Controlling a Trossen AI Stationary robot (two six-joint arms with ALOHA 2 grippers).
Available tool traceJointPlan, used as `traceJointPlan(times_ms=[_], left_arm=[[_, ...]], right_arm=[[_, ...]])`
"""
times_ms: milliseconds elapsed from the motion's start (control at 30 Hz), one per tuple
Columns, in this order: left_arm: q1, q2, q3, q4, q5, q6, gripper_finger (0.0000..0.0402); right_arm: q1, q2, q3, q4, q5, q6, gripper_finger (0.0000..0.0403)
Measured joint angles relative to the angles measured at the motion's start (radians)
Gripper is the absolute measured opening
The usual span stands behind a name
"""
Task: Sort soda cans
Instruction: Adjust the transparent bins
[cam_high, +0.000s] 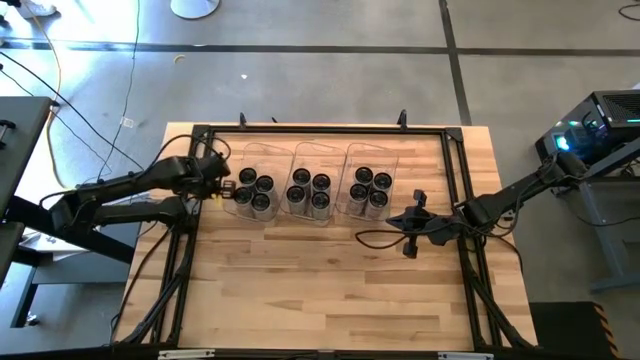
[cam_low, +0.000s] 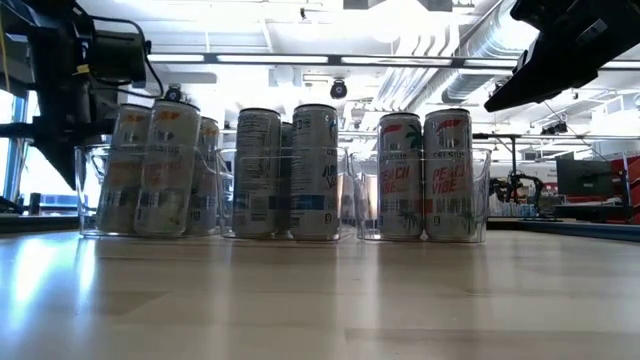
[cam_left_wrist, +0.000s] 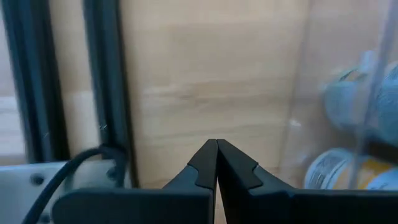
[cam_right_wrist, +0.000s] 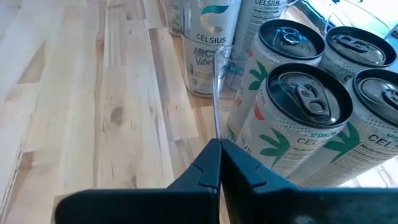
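Observation:
Twelve soda cans stand upright in three clear bins on the far half of the table, four in each: a left group (cam_high: 253, 190), a middle group (cam_high: 310, 190) and a right group (cam_high: 370, 190). The low view shows them as rows (cam_low: 290, 170). My left gripper (cam_high: 222, 185) hovers shut just off the left bin's left wall, its tips (cam_left_wrist: 216, 142) over bare wood. My right gripper (cam_high: 410, 222) is shut too. It hangs above the table off the right bin's near right corner, its tips (cam_right_wrist: 219, 142) pointing at the nearest can (cam_right_wrist: 298, 118).
The clear bins (cam_high: 296, 150) sit side by side. A black frame (cam_high: 320, 130) runs round the table top, and its rail (cam_left_wrist: 106, 81) lies close to my left gripper. A cable (cam_high: 375, 238) loops in the air by the right gripper. Bare wood (cam_high: 320, 290) fills the near half.

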Motion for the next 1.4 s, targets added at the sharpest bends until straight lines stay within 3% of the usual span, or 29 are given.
traceJointPlan(times_ms=[400,633,933,1200,1400], left_arm=[[-0.114,0.068,-0.064,0.208,-0.008,-0.079,0.0000],[-0.090,0.064,-0.066,0.133,-0.058,-0.075,0.0000],[-0.080,-0.010,0.025,-0.046,-0.072,-0.054,0.0000],[-0.107,-0.055,0.127,-0.144,0.112,0.108,0.0000],[-0.166,-0.100,0.231,-0.253,0.112,0.124,0.0000]], right_arm=[[0.000,0.000,0.000,0.000,0.000,-0.002,0.0000],[0.000,0.000,0.000,-0.001,0.000,-0.002,0.0000],[0.000,0.000,0.000,0.000,0.000,0.000,0.0000],[0.000,0.000,0.000,0.000,0.000,0.001,0.0000],[0.000,0.000,0.000,0.001,0.000,0.005,0.0000]])
